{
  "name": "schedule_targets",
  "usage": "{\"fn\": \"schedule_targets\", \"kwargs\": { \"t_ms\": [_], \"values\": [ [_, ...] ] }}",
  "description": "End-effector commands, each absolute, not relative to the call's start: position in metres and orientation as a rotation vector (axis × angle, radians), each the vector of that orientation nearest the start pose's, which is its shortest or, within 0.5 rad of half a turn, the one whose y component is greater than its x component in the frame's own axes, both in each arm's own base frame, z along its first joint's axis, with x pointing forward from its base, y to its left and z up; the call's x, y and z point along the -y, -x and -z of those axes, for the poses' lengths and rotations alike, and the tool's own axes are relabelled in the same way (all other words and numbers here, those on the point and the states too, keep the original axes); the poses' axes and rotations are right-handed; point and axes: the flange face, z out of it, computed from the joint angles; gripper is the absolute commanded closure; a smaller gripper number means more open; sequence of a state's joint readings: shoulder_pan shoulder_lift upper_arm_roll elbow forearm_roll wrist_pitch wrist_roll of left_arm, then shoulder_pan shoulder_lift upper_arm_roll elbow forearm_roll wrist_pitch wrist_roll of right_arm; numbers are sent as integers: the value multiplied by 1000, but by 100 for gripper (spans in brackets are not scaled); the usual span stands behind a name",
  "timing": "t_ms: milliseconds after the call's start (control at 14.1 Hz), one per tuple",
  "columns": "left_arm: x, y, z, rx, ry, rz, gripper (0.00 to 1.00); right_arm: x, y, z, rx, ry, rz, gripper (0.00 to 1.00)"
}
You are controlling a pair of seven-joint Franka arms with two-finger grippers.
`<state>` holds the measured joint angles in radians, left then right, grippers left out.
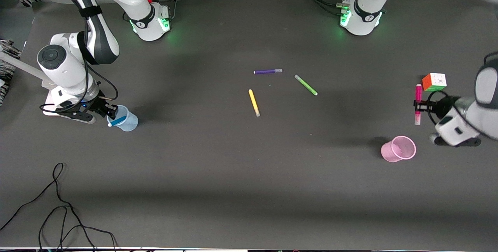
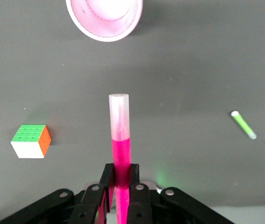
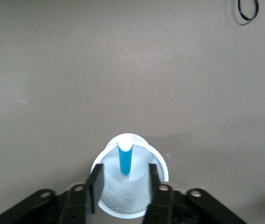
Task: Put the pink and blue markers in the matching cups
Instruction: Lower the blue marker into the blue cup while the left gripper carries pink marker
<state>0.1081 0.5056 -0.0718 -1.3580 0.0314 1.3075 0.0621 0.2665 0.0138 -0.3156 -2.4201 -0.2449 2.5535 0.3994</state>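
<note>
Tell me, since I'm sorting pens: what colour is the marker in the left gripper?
Hot pink marker with a pale cap, clearest in the left wrist view.

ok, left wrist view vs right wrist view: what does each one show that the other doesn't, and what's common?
Left wrist only: the left gripper shut on the pink marker, the pink cup standing upright, the puzzle cube, the green pen.

Right wrist only: the right gripper open over the blue cup, the blue marker standing in that cup with the fingers apart from it, and a loop of black cable.

Both: the dark grey table and that arm's own black fingers.
</note>
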Motion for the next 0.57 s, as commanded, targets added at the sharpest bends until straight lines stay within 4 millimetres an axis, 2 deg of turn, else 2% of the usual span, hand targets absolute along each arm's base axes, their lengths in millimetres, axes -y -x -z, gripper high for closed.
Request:
{"fn": "schedule_targets", "kwargs": {
  "t_ms": [0, 213, 355, 496],
  "values": [
    [-42, -670, -369, -58, 3000, -942, 100, 20, -501, -308, -369, 3258, 236, 0],
    [-49, -683, -324, -50, 2992, -908, 100, 20, -503, -307, -374, 3260, 235, 0],
    [-51, -688, -303, -46, 2985, -891, 100, 21, -510, -319, -396, 3250, 273, 0],
    [-51, -692, -288, -38, 2992, -863, 100, 22, -516, -334, -418, 3264, 216, 0]
  ]
}}
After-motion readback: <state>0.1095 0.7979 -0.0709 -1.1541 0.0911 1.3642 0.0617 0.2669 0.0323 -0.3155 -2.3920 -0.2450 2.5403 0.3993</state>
